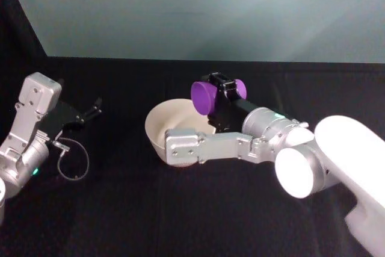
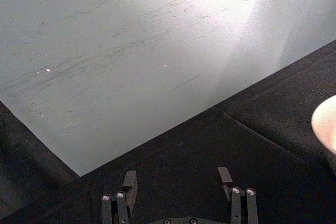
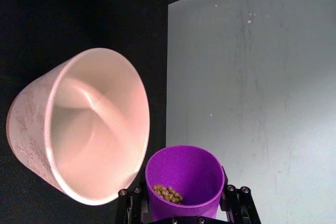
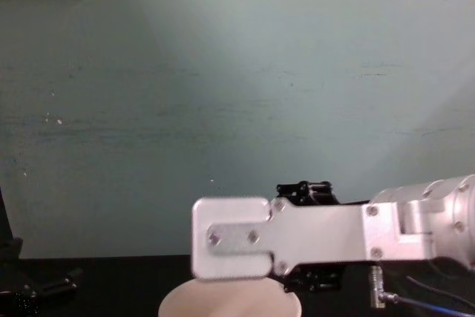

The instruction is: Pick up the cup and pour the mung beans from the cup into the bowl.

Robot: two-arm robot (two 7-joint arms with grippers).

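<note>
My right gripper [image 1: 224, 91] is shut on the purple cup [image 1: 204, 97], holding it tipped on its side just above the far rim of the pale bowl [image 1: 162, 127], wide end toward the bowl. In the right wrist view, a small heap of mung beans [image 3: 168, 193] lies inside the cup [image 3: 184, 174], with the bowl [image 3: 89, 124] close beside it and bare inside. The chest view shows the bowl's rim [image 4: 230, 304] under my right forearm. My left gripper [image 1: 91, 112] rests far to the left, fingers [image 2: 129, 181] spread open and holding nothing.
Black cloth covers the table, with a pale wall [image 1: 198, 10] behind it. A thin cable loop [image 1: 73, 164] lies by the left arm. My right forearm [image 1: 228, 145] crosses in front of the bowl.
</note>
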